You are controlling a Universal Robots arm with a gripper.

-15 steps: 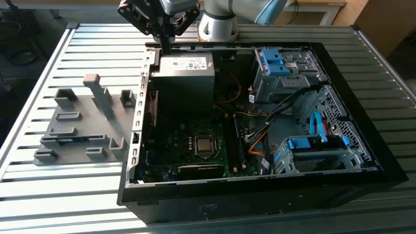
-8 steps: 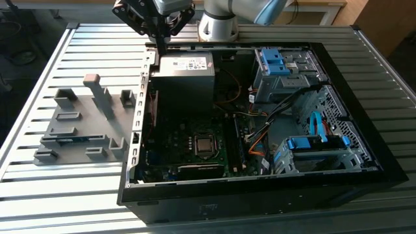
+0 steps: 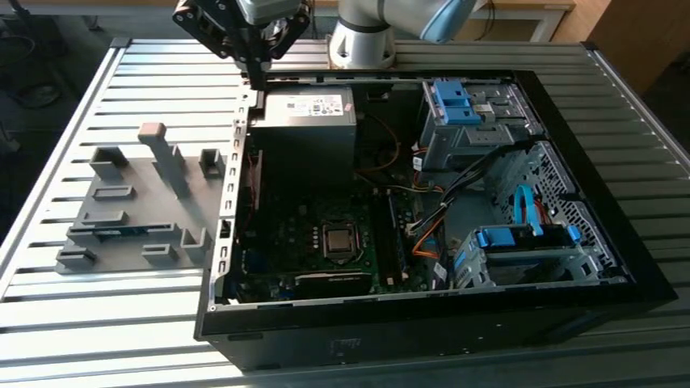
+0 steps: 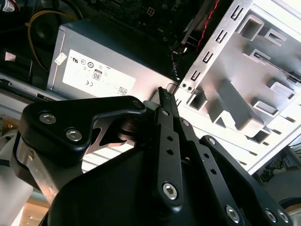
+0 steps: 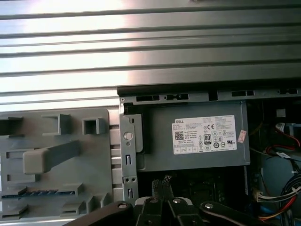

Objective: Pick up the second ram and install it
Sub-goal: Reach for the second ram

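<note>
Gripper hovers above the computer case's rear corner beside the power supply, fingers clenched, empty; the second ram sits slotted in the grey holder.

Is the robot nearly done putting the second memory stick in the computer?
Not yet. Done: nothing I can be sure of; I can't tell if a stick already sits on the motherboard. In hand: nothing. The end effector is shut and empty, above the case edge by the power supply. Left: the second ram still lies in the grey holder, so pickup and installing aren't done.
</note>
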